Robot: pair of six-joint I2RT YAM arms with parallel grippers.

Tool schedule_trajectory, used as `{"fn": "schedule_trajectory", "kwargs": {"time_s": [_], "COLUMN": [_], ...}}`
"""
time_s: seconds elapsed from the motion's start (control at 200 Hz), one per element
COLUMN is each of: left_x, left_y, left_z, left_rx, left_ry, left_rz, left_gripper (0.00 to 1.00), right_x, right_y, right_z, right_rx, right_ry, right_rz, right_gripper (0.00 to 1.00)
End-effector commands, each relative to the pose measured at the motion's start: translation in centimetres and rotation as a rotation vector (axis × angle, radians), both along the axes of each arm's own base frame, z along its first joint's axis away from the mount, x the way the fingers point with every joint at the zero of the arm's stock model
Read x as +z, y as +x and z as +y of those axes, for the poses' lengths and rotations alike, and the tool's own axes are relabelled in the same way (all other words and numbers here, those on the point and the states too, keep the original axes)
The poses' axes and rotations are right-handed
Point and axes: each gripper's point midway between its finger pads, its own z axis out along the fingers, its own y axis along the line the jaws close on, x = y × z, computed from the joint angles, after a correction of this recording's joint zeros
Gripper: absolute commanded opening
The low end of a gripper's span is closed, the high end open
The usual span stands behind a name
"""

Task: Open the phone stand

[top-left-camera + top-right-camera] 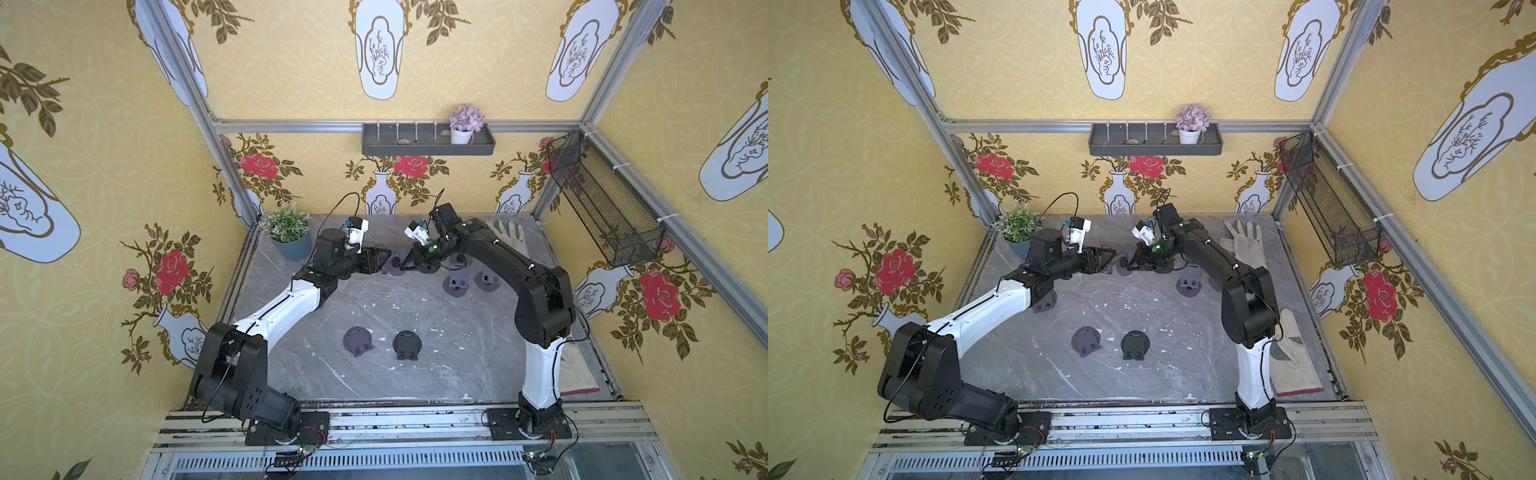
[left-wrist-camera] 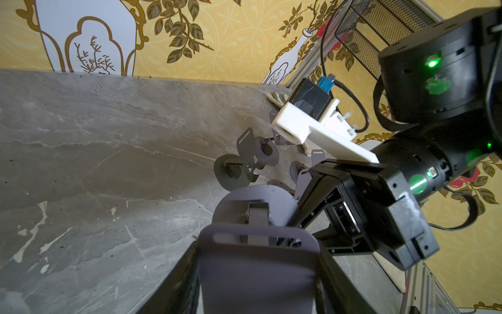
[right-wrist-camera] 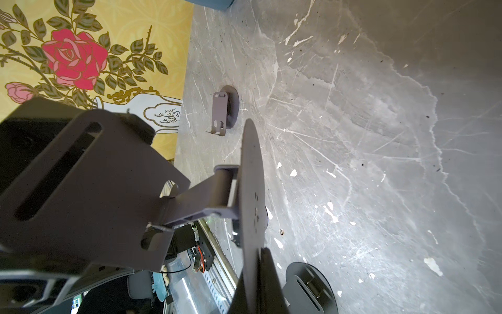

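The grey metal phone stand [image 3: 206,198], a round base hinged to a slotted plate, hangs between both arms over the grey marble table [image 1: 415,374], near the middle of its far edge. The left gripper [image 1: 384,258] has its jaws about half wide, clamped across the slotted plate. The right gripper [image 1: 409,264] is pinched tight on the rim of the round base, which stands on edge. The plate is swung away from the base. 2 folded grey stands [image 1: 357,340] lie flat near the middle of the front edge.
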Motion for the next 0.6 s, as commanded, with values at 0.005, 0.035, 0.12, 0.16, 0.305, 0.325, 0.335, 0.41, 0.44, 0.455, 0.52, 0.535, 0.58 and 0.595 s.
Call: {"fn": "schedule_trajectory", "kwargs": {"time_s": [0.005, 0.035, 0.12, 0.16, 0.305, 0.325, 0.335, 0.41, 0.44, 0.455, 0.52, 0.535, 0.58, 0.595], "left_x": [3.2, 3.2, 3.3, 3.4, 3.6, 3.7, 3.7, 3.6, 3.7, 3.6, 3.7, 3.6, 3.7, 3.5], "left_y": [0.0, 0.0, -0.2, -0.3, -0.6, -0.7, -0.7, -0.9, -1.0, -1.0, -1.2, -1.2, -1.3, -1.3], "left_z": [0.3, 0.3, 0.5, 0.6, 0.8, 0.8, 0.9, 0.9, 1.0, 1.0, 1.0, 1.0, 1.1, 1.1], "left_rx": [-0.012, -0.013, -0.010, -0.007, -0.005, -0.003, -0.002, -0.001, -0.001, -0.001, -0.002, -0.002, -0.001, -0.001], "left_ry": [-0.022, -0.021, -0.016, -0.014, -0.007, -0.007, -0.007, -0.006, -0.007, -0.006, -0.006, -0.005, -0.005, -0.004], "left_rz": [-0.115, -0.115, -0.120, -0.123, -0.130, -0.131, -0.130, -0.131, -0.134, -0.132, -0.133, -0.133, -0.134, -0.131], "left_gripper": [0.19, 0.19, 0.19, 0.19, 0.19, 0.19, 0.19, 0.19, 0.19, 0.19, 0.19, 0.19, 0.19, 0.19], "right_x": [-5.5, -5.5, -5.5, -5.6, -5.5, -5.5, -5.5, -5.6, -5.6, -5.6, -5.7, -5.6, -5.6, -5.6], "right_y": [4.1, 4.2, 4.5, 4.7, 5.0, 5.1, 5.1, 5.2, 5.3, 5.3, 5.4, 5.4, 5.4, 5.5], "right_z": [-8.5, -8.5, -8.7, -8.8, -9.0, -9.0, -9.0, -9.1, -9.0, -9.1, -9.2, -9.2, -9.1, -9.1], "right_rx": [-0.301, -0.303, -0.311, -0.316, -0.324, -0.326, -0.325, -0.327, -0.328, -0.328, -0.331, -0.330, -0.331, -0.331], "right_ry": [-0.406, -0.405, -0.405, -0.405, -0.401, -0.401, -0.401, -0.401, -0.401, -0.404, -0.403, -0.403, -0.402, -0.402], "right_rz": [0.001, 0.002, 0.007, 0.012, 0.015, 0.015, 0.015, 0.019, 0.017, 0.018, 0.024, 0.023, 0.021, 0.020], "right_gripper": [0.00, 0.00, 0.00, 0.00, 0.00, 0.00, 0.00, 0.00, 0.00, 0.00, 0.00, 0.00, 0.00, 0.00]}}
